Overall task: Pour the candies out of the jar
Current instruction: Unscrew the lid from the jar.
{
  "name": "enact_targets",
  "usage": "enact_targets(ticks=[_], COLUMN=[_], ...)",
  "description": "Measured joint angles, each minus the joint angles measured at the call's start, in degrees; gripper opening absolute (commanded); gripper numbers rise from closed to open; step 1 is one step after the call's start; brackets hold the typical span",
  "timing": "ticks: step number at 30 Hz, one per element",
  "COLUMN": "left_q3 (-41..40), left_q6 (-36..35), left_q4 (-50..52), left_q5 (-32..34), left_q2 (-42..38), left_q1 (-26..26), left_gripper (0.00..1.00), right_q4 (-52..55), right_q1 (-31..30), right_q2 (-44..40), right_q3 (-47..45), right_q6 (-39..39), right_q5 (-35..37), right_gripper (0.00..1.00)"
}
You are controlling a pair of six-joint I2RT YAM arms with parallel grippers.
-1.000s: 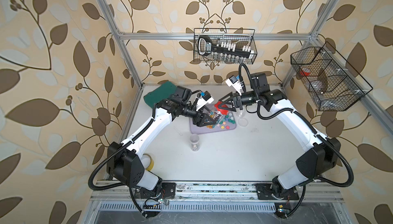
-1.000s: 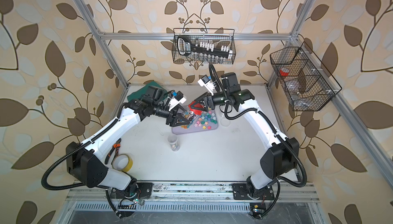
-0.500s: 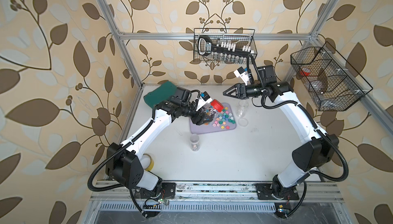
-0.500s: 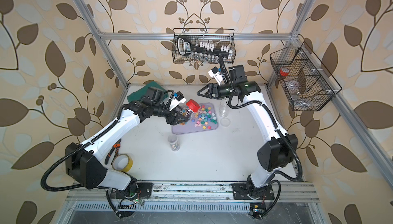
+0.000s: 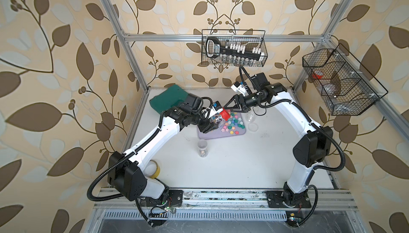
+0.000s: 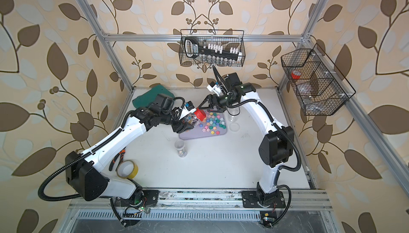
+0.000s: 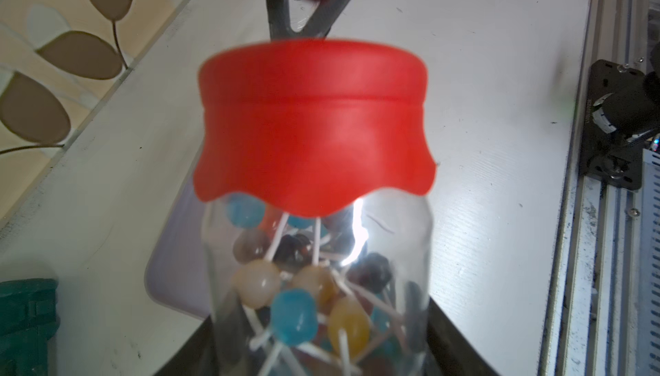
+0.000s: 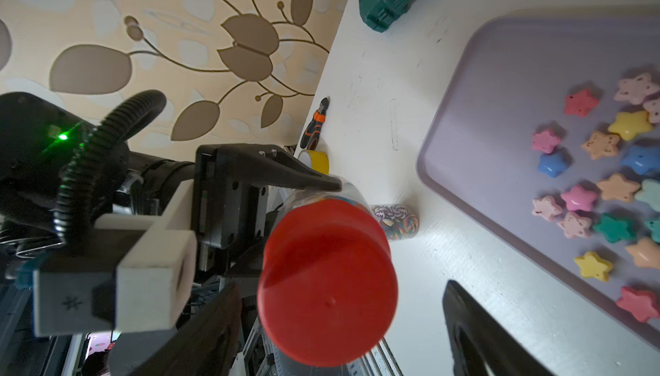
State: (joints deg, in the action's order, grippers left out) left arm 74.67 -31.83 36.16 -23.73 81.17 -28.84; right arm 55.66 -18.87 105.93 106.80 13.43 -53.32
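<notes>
My left gripper (image 5: 209, 125) (image 6: 182, 127) (image 7: 318, 356) is shut on a clear jar (image 5: 215, 119) (image 6: 190, 120) (image 7: 318, 285), held tilted above the near-left end of a lilac tray (image 5: 221, 135) (image 6: 188, 135) (image 8: 482, 106). A red lid (image 5: 225, 114) (image 6: 200, 114) (image 7: 314, 124) (image 8: 326, 285) caps the jar. Inside are candies (image 7: 293, 317), ball lollipops on white sticks. Several pastel star-shaped candies (image 5: 232, 125) (image 6: 213, 124) (image 8: 578, 195) lie on the tray. My right gripper (image 5: 226, 107) (image 6: 201, 106) (image 8: 335, 335) is open, one jaw on each side of the lid, not clamping it.
A small open jar (image 5: 202, 147) (image 6: 181, 147) (image 8: 394, 222) of swirl sweets stands in front of the tray. An empty clear jar (image 5: 251, 116) and its lid (image 5: 252, 126) sit right of the tray. At the left are a green case (image 5: 168, 98), yellow tape (image 6: 127, 168) and pliers (image 6: 117, 158).
The right gripper pulled up and away toward the back right half a second ago, then came back down to the red lid. The left gripper has kept hold of the jar.
</notes>
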Motion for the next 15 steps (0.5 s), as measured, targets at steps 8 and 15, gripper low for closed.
enact_targets(ticks=[8,15], left_q3=[0.0,0.0], left_q6=[-0.7,-0.7], left_q4=[0.0,-0.3], left_q5=[0.3,0.3], left_q2=[0.0,0.0], left_q1=[-0.1,-0.1], left_gripper=[0.45,0.45], right_q4=[1.4,2.9], right_q1=[-1.3,-3.0], right_q2=[1.0,3.0], right_q3=[0.9,0.9], right_q6=[-0.4,-1.4], right_q5=[0.1,0.8], right_gripper=[0.82,0.81])
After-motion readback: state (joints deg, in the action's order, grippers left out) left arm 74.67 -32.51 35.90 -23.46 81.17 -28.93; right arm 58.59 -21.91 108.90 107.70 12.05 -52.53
